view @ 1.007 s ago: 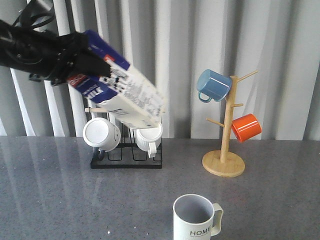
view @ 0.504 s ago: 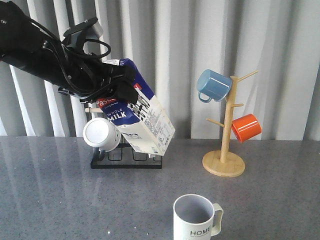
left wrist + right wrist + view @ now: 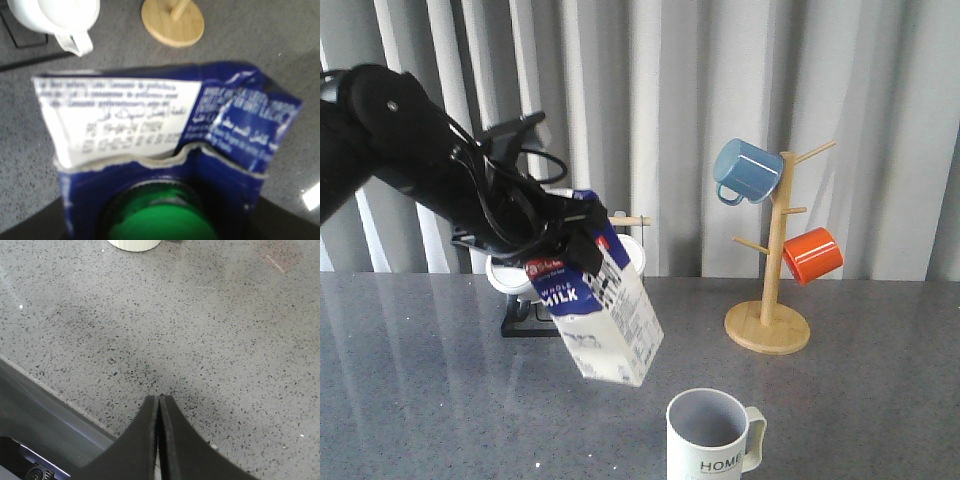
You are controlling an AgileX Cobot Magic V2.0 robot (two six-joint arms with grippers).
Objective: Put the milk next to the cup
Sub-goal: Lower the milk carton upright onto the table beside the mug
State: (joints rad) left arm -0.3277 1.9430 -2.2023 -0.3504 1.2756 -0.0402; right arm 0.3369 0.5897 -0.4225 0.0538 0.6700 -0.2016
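- The left hand (image 3: 572,232) is clamped around the top end of the tall blue-and-white gable-top milk carton (image 3: 603,312), near its green round cap (image 3: 159,224), and holds it in the air above the grey speckled surface (image 3: 430,400).
- The carton hangs tilted, its top toward the robot's left and its base swung down toward the right; the base is clear of the surface (a gap shows beneath it in the front view).
- "WHOLE MILK" reads on the blue front face, with part of a red logo above it.
- The large off-white mug with grey interior and black "HOME" lettering (image 3: 714,437) stands upright on the surface at the near edge, to the right of the carton's base and only a small gap from it; its squarish handle points right.
- Behind the carton a black wire rack (image 3: 525,322) carries a white ribbed mug (image 3: 54,15), mostly hidden by the arm in the front view.
- Farther right stands a wooden mug tree on a round base (image 3: 770,300), with a blue mug (image 3: 747,171) hung high on its left and an orange mug (image 3: 812,254) lower on its right.
- The right hand (image 3: 159,402) has its fingers pressed together with nothing between them, above bare surface.
- Grey pleated curtains (image 3: 880,120) fill the background.
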